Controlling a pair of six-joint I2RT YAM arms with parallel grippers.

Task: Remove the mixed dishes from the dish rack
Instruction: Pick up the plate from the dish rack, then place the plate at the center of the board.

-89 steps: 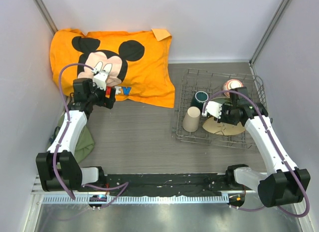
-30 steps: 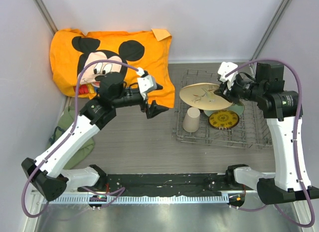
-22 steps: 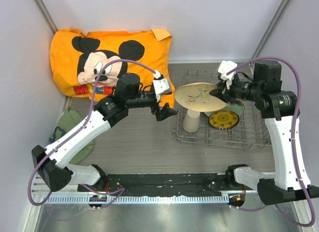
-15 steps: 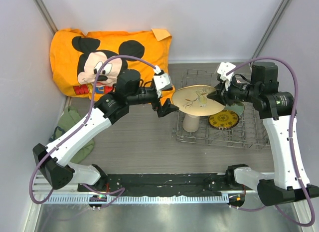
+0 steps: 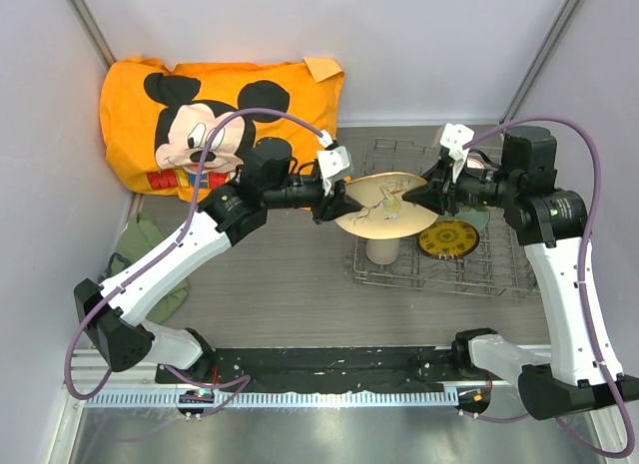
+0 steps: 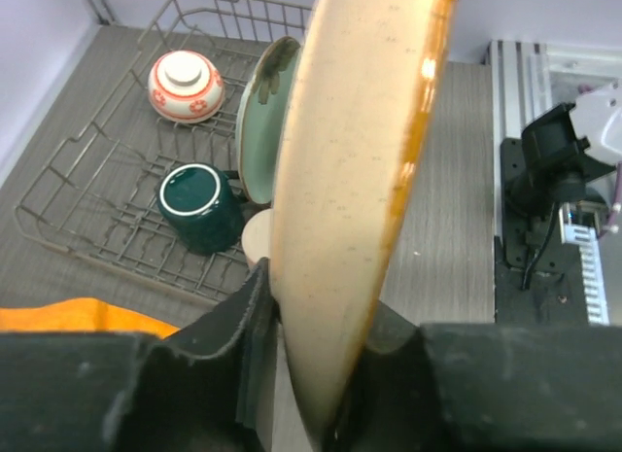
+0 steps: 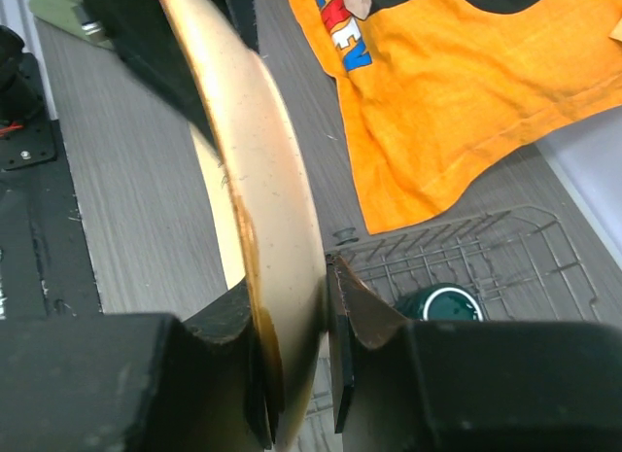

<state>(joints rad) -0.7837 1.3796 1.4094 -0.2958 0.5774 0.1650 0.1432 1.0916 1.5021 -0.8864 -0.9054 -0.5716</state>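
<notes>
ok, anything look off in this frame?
One oddity: the cream floral plate hangs in mid-air over the left edge of the grey wire dish rack, above the beige handleless cup. The left gripper and right gripper pinch its opposite rims at once, which looks like a handover. Nothing spilled or broken in view.

The cream floral plate (image 5: 384, 207) hangs above the grey wire rack's (image 5: 479, 276) left end, pinched at opposite rims by the left tool (image 5: 337, 201) and right tool (image 5: 427, 197). The rack holds a beige cup (image 5: 381, 250), teal mug (image 6: 199, 207), red-orange bowl (image 6: 185, 83) and a pale-green plate (image 5: 446, 238) on edge.
</notes>
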